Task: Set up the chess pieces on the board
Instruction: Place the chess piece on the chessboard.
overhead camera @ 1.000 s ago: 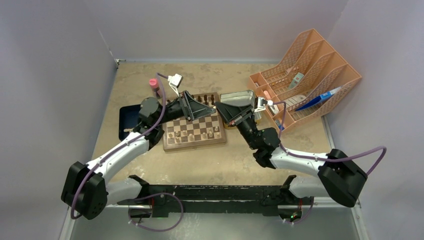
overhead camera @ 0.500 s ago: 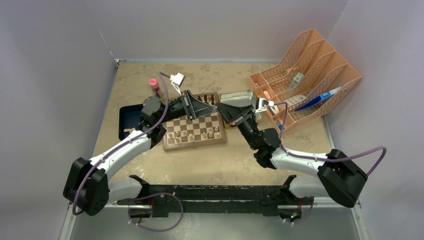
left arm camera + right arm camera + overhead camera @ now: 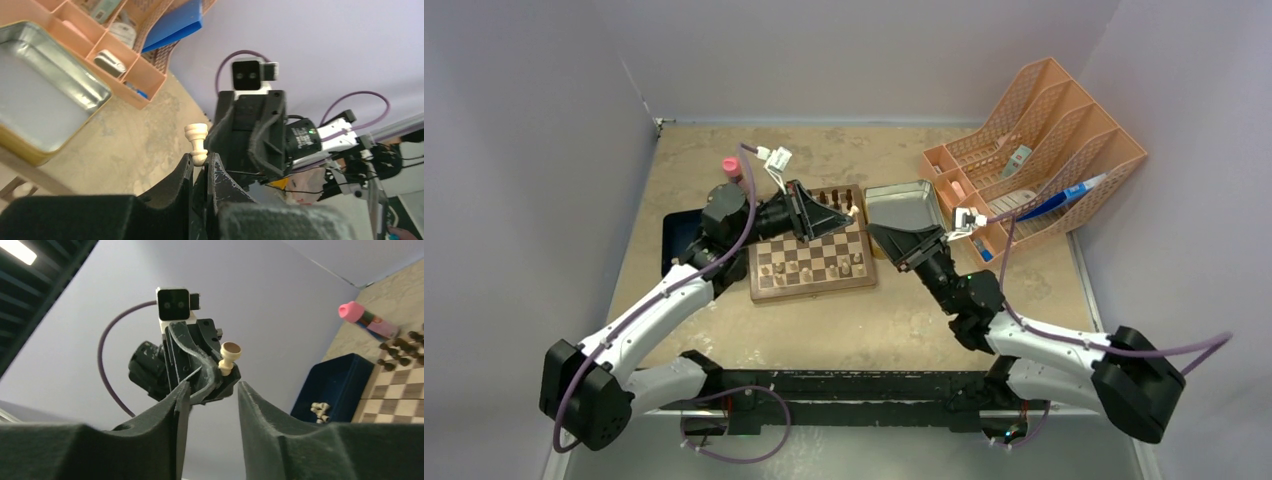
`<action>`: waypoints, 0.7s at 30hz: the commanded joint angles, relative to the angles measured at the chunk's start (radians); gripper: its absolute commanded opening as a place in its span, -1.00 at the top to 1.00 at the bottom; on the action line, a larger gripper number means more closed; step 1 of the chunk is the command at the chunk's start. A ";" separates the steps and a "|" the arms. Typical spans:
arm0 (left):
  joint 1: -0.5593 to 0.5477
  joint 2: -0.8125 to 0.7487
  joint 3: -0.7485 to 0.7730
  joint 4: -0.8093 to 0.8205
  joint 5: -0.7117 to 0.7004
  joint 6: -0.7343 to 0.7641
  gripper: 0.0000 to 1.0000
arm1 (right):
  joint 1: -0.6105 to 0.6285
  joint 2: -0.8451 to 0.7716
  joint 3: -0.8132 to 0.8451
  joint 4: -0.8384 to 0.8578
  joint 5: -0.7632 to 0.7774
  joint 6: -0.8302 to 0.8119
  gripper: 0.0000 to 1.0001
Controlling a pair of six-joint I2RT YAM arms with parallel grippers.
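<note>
**Top view, my count.** Arms: two, the left arm [image 3: 649, 315] and the right arm [image 3: 1034, 340]. Board [image 3: 812, 262]: one. Metal tin [image 3: 902, 203]: one. Dark blue tray [image 3: 679, 235]: one. Peach mesh organiser [image 3: 1064, 110]: one, holding one long blue item [image 3: 1054, 200]. Pink-capped tube [image 3: 731, 166]: one. Chess pieces [image 3: 844, 265] on the board: dark and pale kinds, too small for me to number.

**Left wrist view.** One pale piece [image 3: 196, 142] off the board.

**Right wrist view.** I make out what look like two pale pieces [image 3: 320, 410] in the tray.
</note>
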 commanded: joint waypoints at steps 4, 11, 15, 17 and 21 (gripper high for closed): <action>0.004 0.015 0.232 -0.670 -0.123 0.430 1.00 | 0.001 -0.220 -0.050 -0.178 0.011 -0.198 -0.17; 0.005 0.127 0.402 -1.085 -0.352 0.732 1.00 | 0.001 -0.482 -0.037 -0.501 0.052 -0.371 -0.84; 0.004 0.219 0.520 -1.223 -0.394 0.819 1.00 | 0.000 -0.622 -0.013 -0.673 0.075 -0.432 -0.97; 0.004 0.280 0.585 -1.297 -0.403 0.853 1.00 | 0.000 -0.668 0.007 -0.742 0.091 -0.457 -0.97; 0.005 0.384 0.683 -1.404 -0.424 0.881 1.00 | 0.000 -0.729 0.053 -0.857 0.126 -0.498 -0.97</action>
